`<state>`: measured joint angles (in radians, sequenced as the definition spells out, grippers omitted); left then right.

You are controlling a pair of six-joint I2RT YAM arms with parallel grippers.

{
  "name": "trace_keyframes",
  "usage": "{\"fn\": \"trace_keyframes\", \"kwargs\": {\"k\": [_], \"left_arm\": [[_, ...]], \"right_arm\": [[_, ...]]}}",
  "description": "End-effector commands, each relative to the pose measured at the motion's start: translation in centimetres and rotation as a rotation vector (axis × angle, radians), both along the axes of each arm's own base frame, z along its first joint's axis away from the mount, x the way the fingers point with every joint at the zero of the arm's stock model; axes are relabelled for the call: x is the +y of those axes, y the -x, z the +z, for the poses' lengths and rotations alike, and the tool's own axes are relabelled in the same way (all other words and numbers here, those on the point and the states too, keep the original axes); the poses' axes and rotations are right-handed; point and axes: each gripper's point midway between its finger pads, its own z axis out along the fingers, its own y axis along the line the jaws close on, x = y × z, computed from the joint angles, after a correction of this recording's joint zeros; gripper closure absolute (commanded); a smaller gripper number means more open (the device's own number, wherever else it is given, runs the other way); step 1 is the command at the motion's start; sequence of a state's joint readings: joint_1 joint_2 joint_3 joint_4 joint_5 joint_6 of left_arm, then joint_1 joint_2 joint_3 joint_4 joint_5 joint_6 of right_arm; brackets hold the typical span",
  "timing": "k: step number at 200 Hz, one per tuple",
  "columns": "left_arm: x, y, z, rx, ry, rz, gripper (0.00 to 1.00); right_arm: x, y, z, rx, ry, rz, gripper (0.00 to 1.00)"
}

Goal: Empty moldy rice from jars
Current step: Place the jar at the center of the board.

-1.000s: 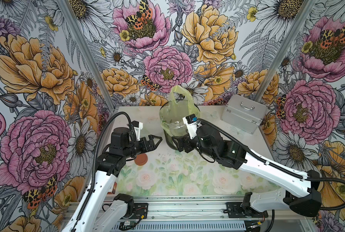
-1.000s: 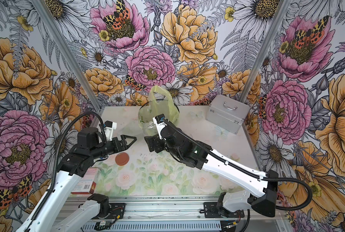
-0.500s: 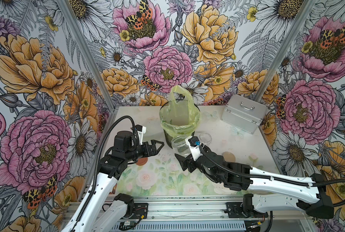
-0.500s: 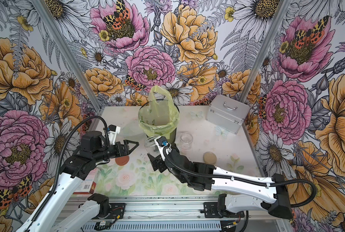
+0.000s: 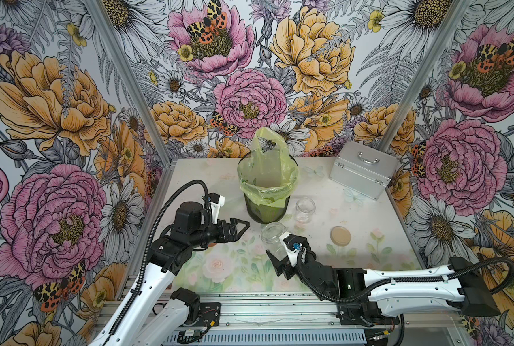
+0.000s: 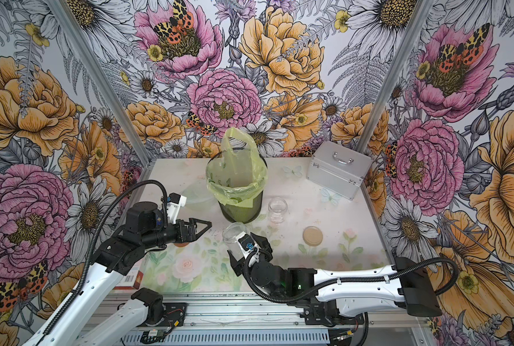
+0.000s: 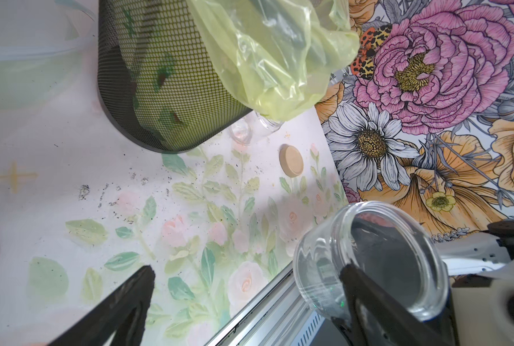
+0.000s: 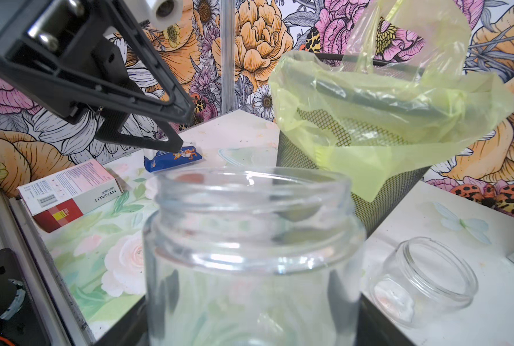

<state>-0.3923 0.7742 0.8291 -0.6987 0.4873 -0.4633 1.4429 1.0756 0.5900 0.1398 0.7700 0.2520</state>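
A: Where is the held jar (image 5: pixel 271 236)?
B: The right hand (image 5: pixel 281 254) clamps it roughly upright, just in front of the bin (image 5: pixel 264 206). No rice visible. The left hand (image 5: pixel 243 231) gapes empty alongside. Likely next: down to the worktop (image 5: pixel 369 221).

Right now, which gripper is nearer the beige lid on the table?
Right. The right gripper, shut on a jar, is just left of the beige lid; the left gripper is farther left, beyond that jar.

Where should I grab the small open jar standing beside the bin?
Around its round body, just under the threaded neck, with a level, side-on grip. The small jar stands upright and open, and the bin sits close on one side, so come in from the near side, away from the bin.
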Motion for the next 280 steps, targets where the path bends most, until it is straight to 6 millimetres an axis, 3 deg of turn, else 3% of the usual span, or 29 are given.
{"fn": "trace_keyframes", "kwargs": {"k": [1, 37, 75, 114, 145, 210, 280], "left_arm": [[-0.7, 0.6, -0.7, -0.002, -0.028, -0.034, 0.01], [-1.9, 1.6, -2.0, 0.027, -0.064, -0.065, 0.01], [-1.7, 1.8, -2.6, 0.041, -0.066, -0.041, 0.01], [-1.9, 1.7, -2.6, 0.053, -0.064, -0.043, 0.01], [-2.0, 1.5, -2.5, 0.055, -0.067, -0.042, 0.01], [-2.1, 1.4, -2.4, 0.049, -0.072, -0.050, 0.01], [-2.0, 1.6, -2.2, 0.040, -0.065, -0.050, 0.01]], "right_arm": [[-0.5, -0.8, 2.0, -0.055, -0.148, -0.083, 1.00], [-1.4, -1.1, -1.0, -0.071, -0.152, -0.128, 1.00], [-2.1, -1.8, -4.0, -0.097, -0.148, -0.184, 1.00], [-1.6, -2.7, -6.7, -0.084, -0.175, -0.214, 1.00], [-1.0, -3.7, -8.5, 0.023, -0.253, -0.215, 1.00], [-0.4, -5.2, -11.4, 0.124, -0.205, -0.252, 1.00], [0.5, -5.5, -15.2, 0.208, -0.177, -0.256, 1.00]]}}
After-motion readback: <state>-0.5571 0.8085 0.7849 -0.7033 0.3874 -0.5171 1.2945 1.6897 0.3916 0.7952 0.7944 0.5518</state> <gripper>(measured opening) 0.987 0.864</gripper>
